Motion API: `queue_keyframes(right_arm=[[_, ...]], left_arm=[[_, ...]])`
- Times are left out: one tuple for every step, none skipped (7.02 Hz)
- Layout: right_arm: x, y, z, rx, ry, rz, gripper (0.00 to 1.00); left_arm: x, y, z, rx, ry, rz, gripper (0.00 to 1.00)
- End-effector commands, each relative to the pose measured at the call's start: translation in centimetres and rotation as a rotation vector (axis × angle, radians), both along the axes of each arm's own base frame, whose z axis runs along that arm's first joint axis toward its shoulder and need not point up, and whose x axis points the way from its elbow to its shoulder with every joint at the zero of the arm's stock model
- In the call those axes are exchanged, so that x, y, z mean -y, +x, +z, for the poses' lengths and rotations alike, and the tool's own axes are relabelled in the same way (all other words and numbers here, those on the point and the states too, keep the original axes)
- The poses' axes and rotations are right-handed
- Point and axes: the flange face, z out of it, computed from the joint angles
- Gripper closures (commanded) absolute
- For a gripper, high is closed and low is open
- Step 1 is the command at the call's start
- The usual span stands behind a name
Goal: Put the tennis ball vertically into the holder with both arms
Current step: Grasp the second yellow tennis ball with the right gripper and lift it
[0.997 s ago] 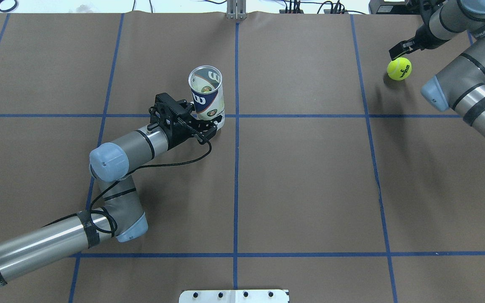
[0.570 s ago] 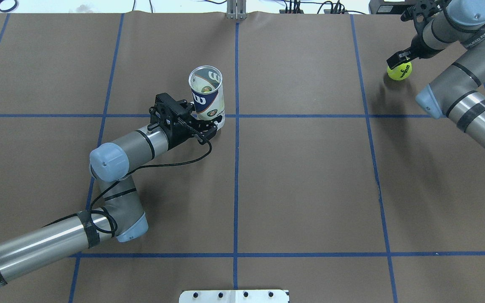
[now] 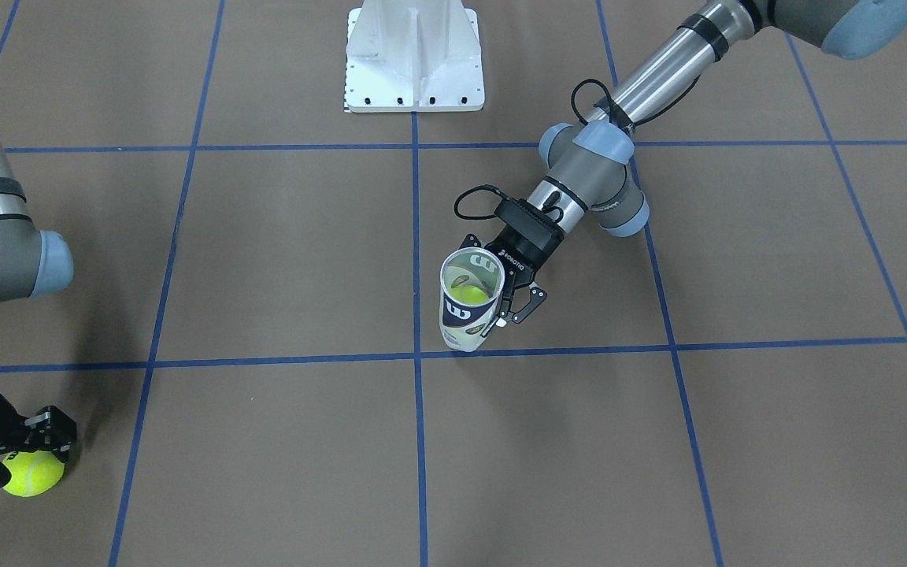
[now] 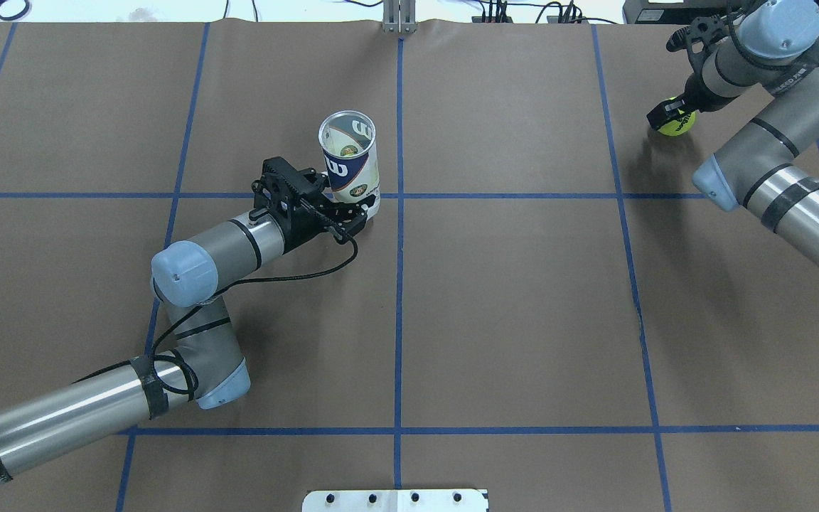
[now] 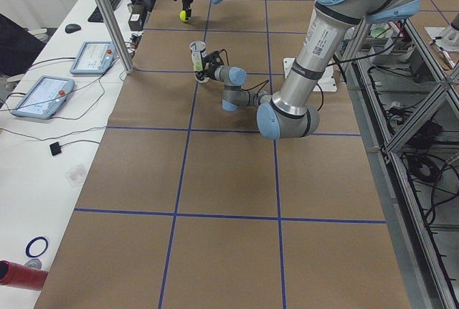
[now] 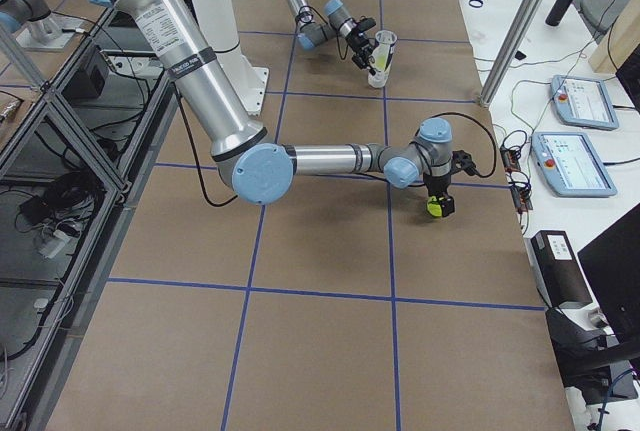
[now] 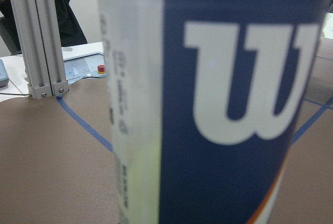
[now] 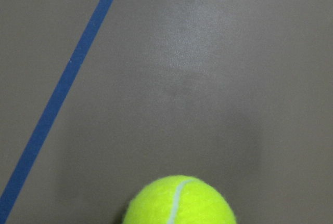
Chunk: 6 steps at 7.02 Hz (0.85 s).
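The holder (image 4: 350,162), a clear can with a navy-and-white W label, stands upright near the table's middle, with a yellow ball inside it (image 3: 466,295). My left gripper (image 4: 354,212) is shut on the can's lower part; the label fills the left wrist view (image 7: 234,104). A loose yellow tennis ball (image 4: 680,124) lies on the table at the far right. My right gripper (image 4: 668,114) is low over it, open, with its fingers on either side of the ball (image 3: 31,474). The right wrist view shows the ball's top (image 8: 181,203) at the bottom edge.
The white metal pedestal base (image 3: 414,55) stands at the table's robot side. An aluminium post (image 4: 399,18) rises at the far edge. Blue tape lines (image 4: 399,306) grid the brown table cover. Tablets (image 6: 585,161) lie on the side bench.
My right gripper has come down and toward the tennis ball and now partly covers it from above. The ball, the left arm and the can have not moved.
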Motion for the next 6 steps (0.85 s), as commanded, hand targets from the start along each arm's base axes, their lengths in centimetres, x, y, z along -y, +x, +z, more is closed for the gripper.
queue_keyframes(right_arm=[[0.2,-0.3,-0.6,0.002,0.007,-0.003,1.00],[0.8,-0.2,-2.2,0.019,0.023,0.000,1.00],[2.6,1.3,-5.6,0.055,0.052,0.023,1.00],[3.4,2.9,-9.3,0.129,0.046,0.041,1.00],[3.4,3.9,-14.1,0.218,-0.008,0.113,1.00],[2.7,3.6,-21.1,0.299,-0.050,0.143,1.00]], left_arm=[[0.0,0.0,0.0,0.001,0.000,0.002,0.28],[0.0,0.0,0.0,-0.001,0.000,0.000,0.28],[0.0,0.0,0.0,0.001,0.000,0.000,0.28],[0.0,0.0,0.0,0.001,0.000,0.000,0.28],[0.0,0.0,0.0,-0.001,0.000,0.000,0.28],[0.0,0.0,0.0,-0.001,0.000,0.000,0.28]])
